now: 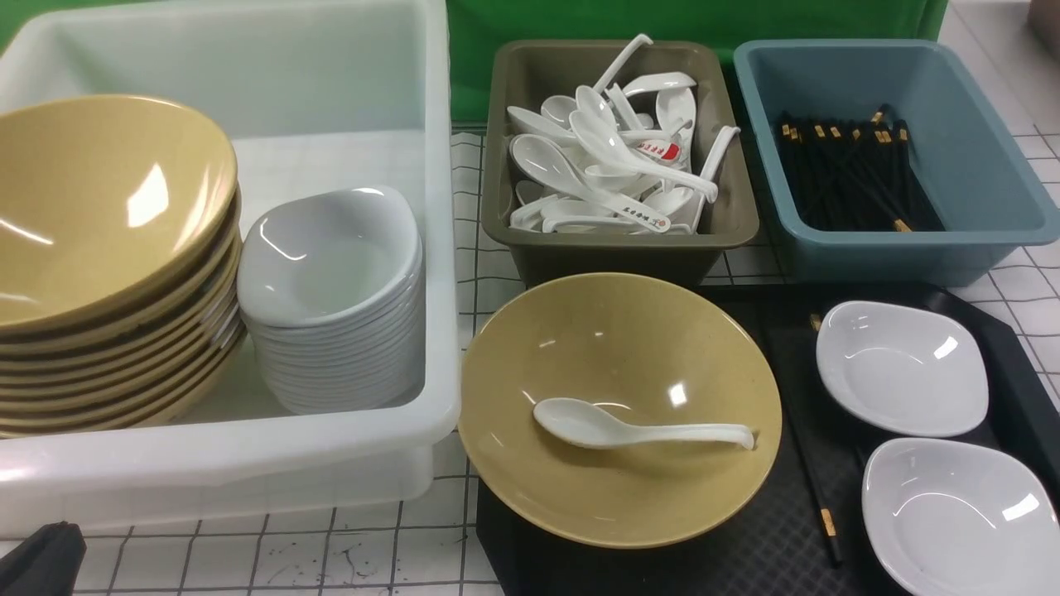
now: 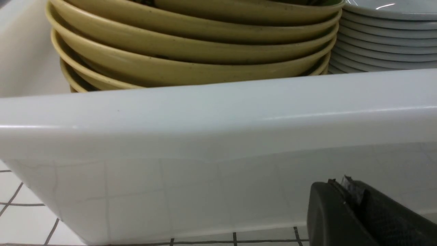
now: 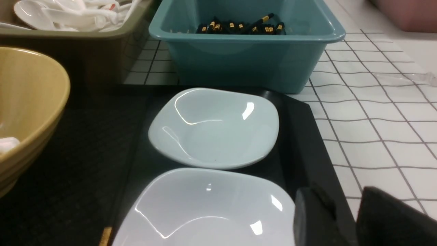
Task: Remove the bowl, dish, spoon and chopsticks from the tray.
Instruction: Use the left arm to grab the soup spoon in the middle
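Observation:
A wide mustard-yellow bowl (image 1: 619,348) sits on the left part of the black tray (image 1: 745,538), with the white spoon (image 1: 638,429) lying inside it. Two white dishes (image 1: 903,367) (image 1: 961,517) rest on the tray's right side. The black chopsticks (image 1: 816,488) lie on the tray between bowl and dishes, and a gold band (image 3: 105,235) shows in the right wrist view. My left gripper (image 2: 344,186) is shut and empty, low in front of the white tub's wall. My right gripper (image 3: 336,194) stands open over the tray's right rim (image 3: 307,143), beside the near dish (image 3: 205,212).
A big white tub (image 1: 348,83) at the left holds a stack of yellow bowls (image 1: 108,248) and a stack of white dishes (image 1: 331,298). Behind the tray stand an olive tub (image 1: 621,248) full of spoons and a blue tub (image 1: 977,149) of chopsticks.

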